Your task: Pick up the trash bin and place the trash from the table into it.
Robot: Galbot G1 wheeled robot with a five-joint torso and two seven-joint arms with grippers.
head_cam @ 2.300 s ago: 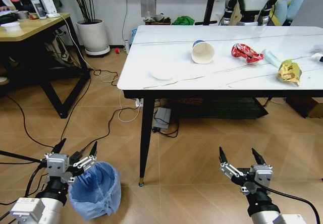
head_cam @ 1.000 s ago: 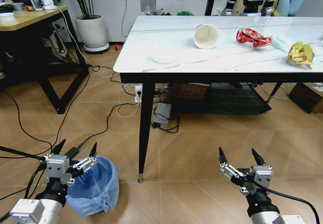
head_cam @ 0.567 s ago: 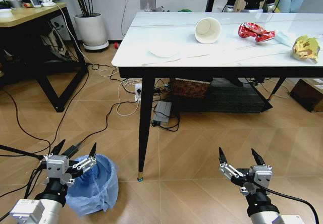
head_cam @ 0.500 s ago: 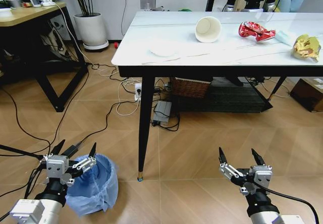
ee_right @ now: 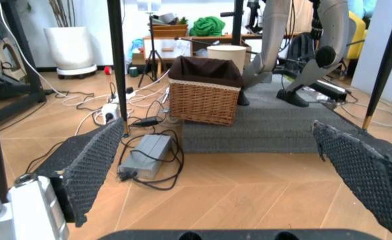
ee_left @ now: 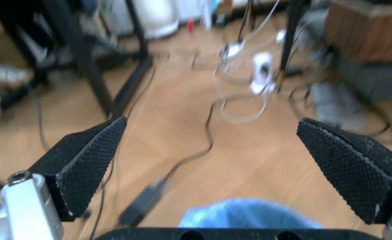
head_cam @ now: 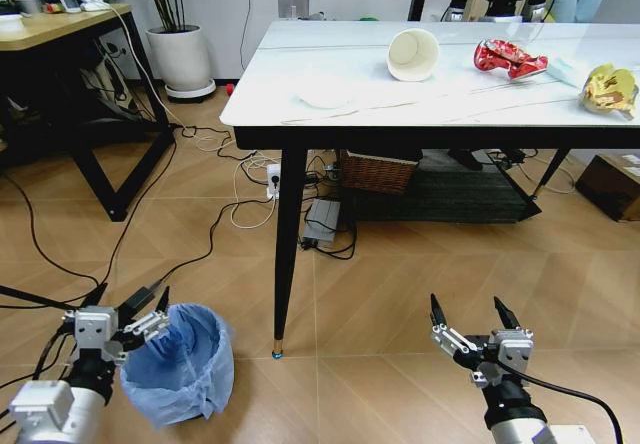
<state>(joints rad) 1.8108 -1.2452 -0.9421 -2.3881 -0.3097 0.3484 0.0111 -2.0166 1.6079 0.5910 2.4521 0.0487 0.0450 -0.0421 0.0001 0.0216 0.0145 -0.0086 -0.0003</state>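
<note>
Left gripper (head_cam: 129,309) spread wide, trash bin (head_cam: 180,364) just beside; right gripper (head_cam: 473,321) spread, held above the floor, idle.

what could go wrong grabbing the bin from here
1. The bin shows mostly a thin crinkly bag at the rim; the open left gripper beside it may pinch only plastic, so the bag could pull loose.
2. Cables cross the floor near the left arm and could snag.
3. The table leg stands close to the bin, so a lift might bump it.
</note>
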